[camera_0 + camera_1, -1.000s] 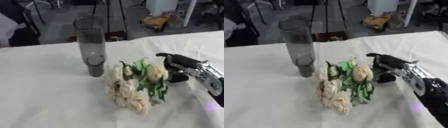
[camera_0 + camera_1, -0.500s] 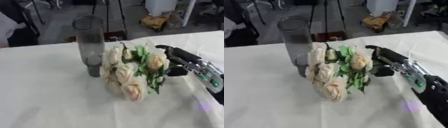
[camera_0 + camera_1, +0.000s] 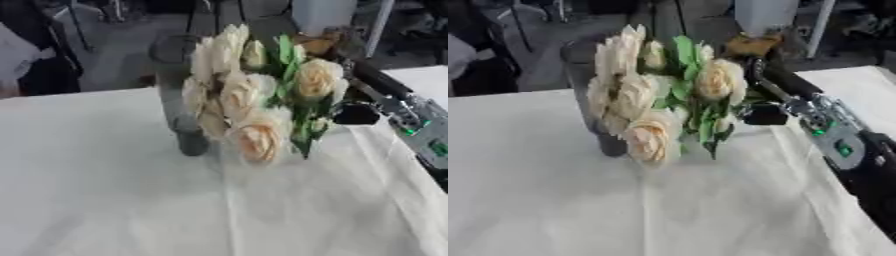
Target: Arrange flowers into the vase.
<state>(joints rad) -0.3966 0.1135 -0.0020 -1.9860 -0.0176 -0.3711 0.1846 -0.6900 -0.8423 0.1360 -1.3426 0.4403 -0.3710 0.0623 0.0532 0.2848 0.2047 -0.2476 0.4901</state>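
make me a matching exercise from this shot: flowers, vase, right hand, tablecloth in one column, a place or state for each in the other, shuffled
Column 1:
1. flowers
2. vase
3. right hand
4. tablecloth

Column 2:
A. white, spread over the table
B. grey, upright, partly hidden behind the blooms
C. black, coming in from the right, closed on the stems
D. cream with green leaves, held up off the table

Pairs: 1-D, 2-B, 3-C, 4-A
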